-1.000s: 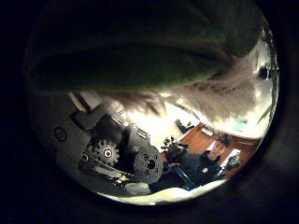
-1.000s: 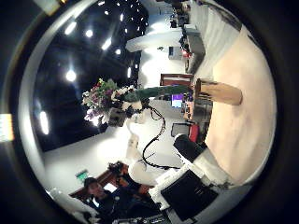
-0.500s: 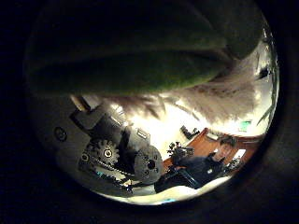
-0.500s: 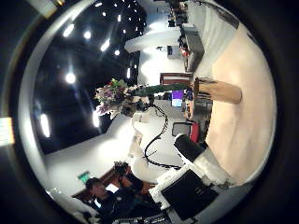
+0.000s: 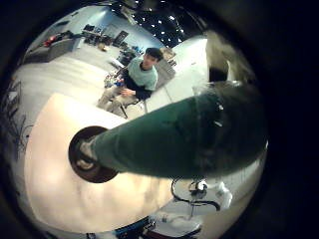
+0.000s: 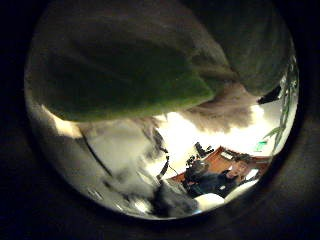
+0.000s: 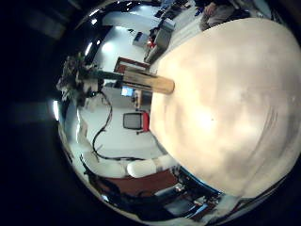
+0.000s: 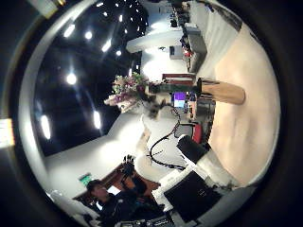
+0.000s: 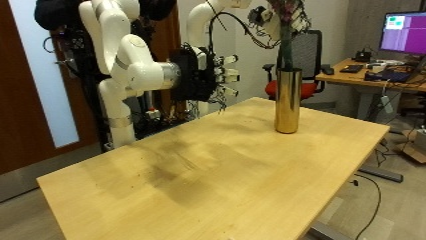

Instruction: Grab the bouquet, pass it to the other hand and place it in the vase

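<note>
A tall brass-coloured vase [image 9: 286, 97] stands near the far edge of the wooden table [image 9: 200, 170]. The bouquet [image 9: 288, 28] hangs straight above it, its dark green stem reaching down to the vase's mouth. My left hand [image 9: 273, 12] is at the top, shut on the bouquet. In the left little finger side palm view the stem [image 5: 174, 134] runs down to the vase's opening [image 5: 92, 155]. A green leaf [image 6: 120, 80] fills the left thumb side palm view. My right hand [image 9: 207, 72] hangs apart over the table's far side, fingers relaxed, holding nothing. From it I see the vase [image 8: 220, 92] and the flowers [image 8: 128, 92].
Behind the vase stands a black and red office chair [image 9: 310, 55] and a desk with a monitor [image 9: 404, 33]. A brown door [image 9: 33, 90] is at the far side, beyond the right arm. The table's edge runs close beside the vase.
The bouquet has come down towards the vase and its stem end has reached the opening. The left palm camera has moved with it. The right hand has stayed still.
</note>
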`<control>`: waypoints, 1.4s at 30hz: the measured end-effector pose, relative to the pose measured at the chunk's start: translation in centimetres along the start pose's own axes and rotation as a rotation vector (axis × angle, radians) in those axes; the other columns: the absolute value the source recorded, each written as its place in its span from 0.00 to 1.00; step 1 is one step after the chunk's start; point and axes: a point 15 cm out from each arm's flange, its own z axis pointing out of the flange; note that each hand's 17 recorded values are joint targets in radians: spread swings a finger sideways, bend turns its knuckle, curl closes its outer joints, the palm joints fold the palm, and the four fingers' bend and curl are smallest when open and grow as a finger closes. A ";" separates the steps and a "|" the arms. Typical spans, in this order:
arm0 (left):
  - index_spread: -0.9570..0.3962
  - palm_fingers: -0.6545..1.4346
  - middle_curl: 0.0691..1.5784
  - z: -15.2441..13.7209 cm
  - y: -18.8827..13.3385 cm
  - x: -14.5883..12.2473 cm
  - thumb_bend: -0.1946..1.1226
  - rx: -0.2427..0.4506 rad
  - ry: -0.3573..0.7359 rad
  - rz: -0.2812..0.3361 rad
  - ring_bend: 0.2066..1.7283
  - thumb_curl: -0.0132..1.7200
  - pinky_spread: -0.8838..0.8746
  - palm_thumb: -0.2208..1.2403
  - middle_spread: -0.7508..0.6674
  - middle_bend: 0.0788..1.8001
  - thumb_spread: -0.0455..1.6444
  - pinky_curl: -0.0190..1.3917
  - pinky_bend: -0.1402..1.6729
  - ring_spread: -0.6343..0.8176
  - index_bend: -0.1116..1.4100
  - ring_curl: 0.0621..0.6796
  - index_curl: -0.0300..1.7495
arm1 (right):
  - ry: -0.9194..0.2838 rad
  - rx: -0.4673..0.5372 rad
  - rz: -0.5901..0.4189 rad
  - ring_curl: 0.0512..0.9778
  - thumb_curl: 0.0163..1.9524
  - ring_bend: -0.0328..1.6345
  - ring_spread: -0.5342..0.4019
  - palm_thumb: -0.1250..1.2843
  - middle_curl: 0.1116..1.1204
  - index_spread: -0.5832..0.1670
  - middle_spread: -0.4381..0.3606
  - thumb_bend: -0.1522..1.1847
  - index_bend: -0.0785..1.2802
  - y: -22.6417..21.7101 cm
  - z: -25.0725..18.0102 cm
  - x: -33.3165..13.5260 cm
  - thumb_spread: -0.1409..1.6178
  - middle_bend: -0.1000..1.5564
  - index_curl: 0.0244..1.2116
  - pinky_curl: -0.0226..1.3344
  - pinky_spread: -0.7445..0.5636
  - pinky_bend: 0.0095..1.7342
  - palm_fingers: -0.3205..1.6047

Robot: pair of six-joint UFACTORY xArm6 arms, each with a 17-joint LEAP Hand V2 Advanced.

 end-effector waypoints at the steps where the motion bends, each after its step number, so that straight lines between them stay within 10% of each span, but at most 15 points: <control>1: 0.47 0.14 0.47 0.1 0.0 -0.8 0.09 -0.005 -0.001 -0.011 0.38 0.31 0.63 0.39 0.59 0.10 0.48 0.33 0.36 0.60 0.08 0.41 0.67 | 0.000 -0.001 0.000 0.22 0.23 0.26 0.74 0.63 0.17 0.38 0.71 0.09 0.18 0.0 0.0 0.0 0.62 0.17 0.20 0.25 0.82 0.26 0.18; 6: 0.79 0.15 0.30 -0.7 -0.3 -4.0 0.11 0.058 -0.024 -0.055 0.27 0.25 0.83 0.31 0.89 0.03 0.48 0.26 0.30 0.81 0.08 0.27 0.42 | -0.014 -0.009 0.000 0.22 0.23 0.26 0.74 0.63 0.17 0.39 0.71 0.09 0.18 0.3 -0.2 -0.4 0.62 0.17 0.21 0.25 0.82 0.25 0.19; 10: 0.86 0.18 0.21 -1.4 0.7 -5.5 0.11 0.060 -0.043 -0.087 0.21 0.22 0.89 0.29 0.95 0.03 0.47 0.23 0.27 0.86 0.11 0.21 0.29 | -0.020 -0.013 0.003 0.22 0.23 0.26 0.74 0.63 0.17 0.39 0.70 0.09 0.18 0.4 -0.2 -0.5 0.62 0.17 0.22 0.25 0.82 0.25 0.19; 19: 0.85 0.21 0.10 -2.6 2.1 -7.3 0.12 0.019 -0.125 -0.121 0.15 0.21 0.91 0.28 0.97 0.04 0.45 0.21 0.24 0.91 0.14 0.18 0.15 | -0.022 -0.018 -0.008 0.22 0.23 0.26 0.74 0.63 0.16 0.40 0.71 0.09 0.19 0.4 -0.3 -1.0 0.62 0.17 0.23 0.24 0.82 0.24 0.20; 33: 0.81 0.24 0.02 -10.1 6.7 -17.3 0.12 -0.137 -0.646 -0.344 0.10 0.20 0.90 0.28 0.98 0.04 0.45 0.22 0.21 0.95 0.16 0.18 0.12 | -0.039 -0.036 -0.007 0.22 0.23 0.25 0.73 0.64 0.15 0.41 0.71 0.09 0.19 1.0 -0.1 -1.1 0.62 0.16 0.24 0.24 0.82 0.23 0.22; 42: 0.81 0.24 0.01 -10.1 13.2 -17.3 0.12 -0.195 -0.654 -0.393 0.09 0.20 0.90 0.28 0.98 0.04 0.45 0.22 0.21 0.95 0.16 0.20 0.12 | -0.048 -0.064 -0.029 0.21 0.23 0.26 0.72 0.65 0.15 0.41 0.70 0.09 0.19 1.3 -0.1 -1.9 0.62 0.17 0.25 0.24 0.82 0.22 0.23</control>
